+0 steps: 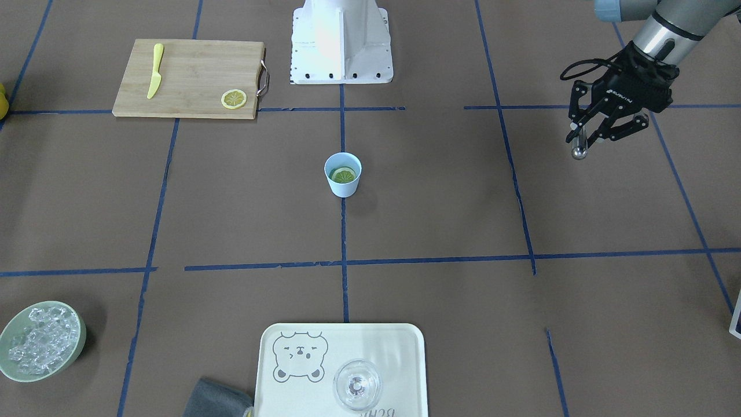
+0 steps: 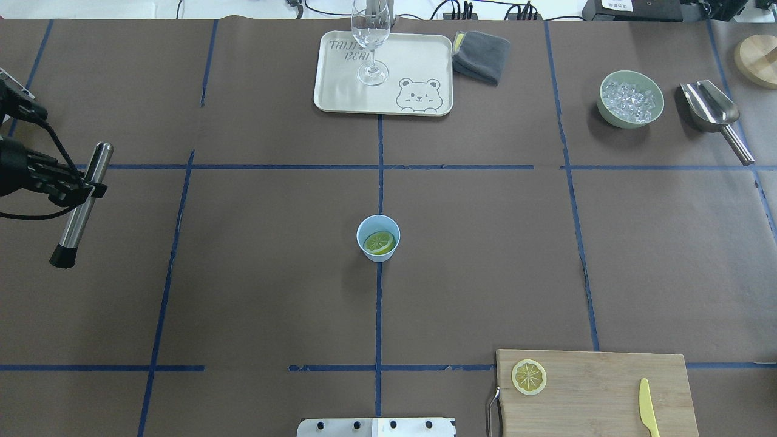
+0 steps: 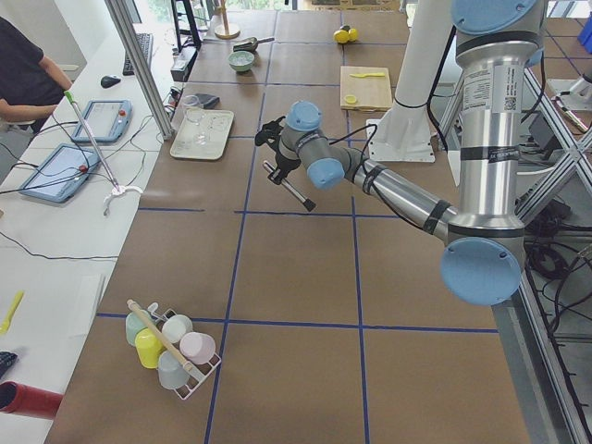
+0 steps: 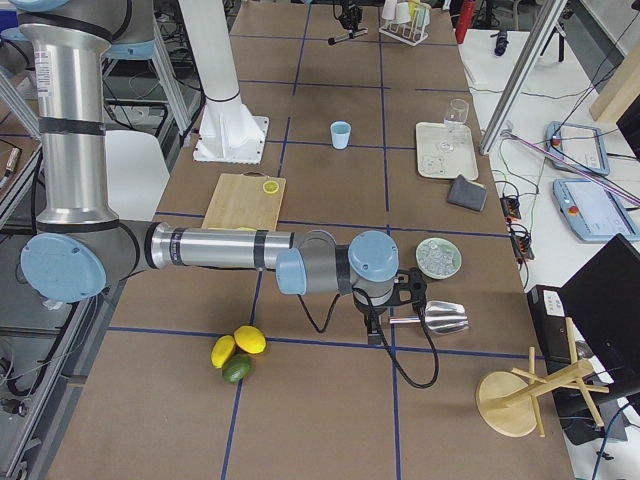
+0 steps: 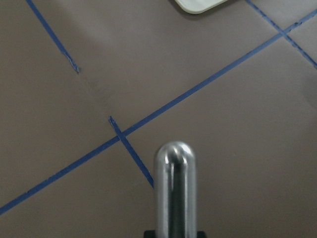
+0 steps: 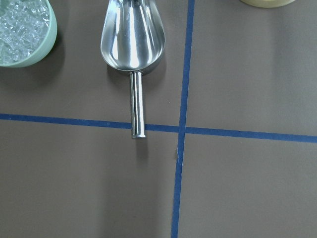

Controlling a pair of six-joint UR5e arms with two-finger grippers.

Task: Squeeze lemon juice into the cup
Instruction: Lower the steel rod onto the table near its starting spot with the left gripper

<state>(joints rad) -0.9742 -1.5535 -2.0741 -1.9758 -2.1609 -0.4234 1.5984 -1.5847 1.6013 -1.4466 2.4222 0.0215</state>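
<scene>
Left hand (image 1: pixel 583 128) is hovering out wide, clamping a metal rod (image 2: pixel 82 209); right hand (image 4: pixel 373 330) is pointing down, arm stretching forward.

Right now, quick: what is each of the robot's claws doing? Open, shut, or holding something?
Left gripper: shut on the metal rod.
Right gripper: open, holding nothing.
</scene>
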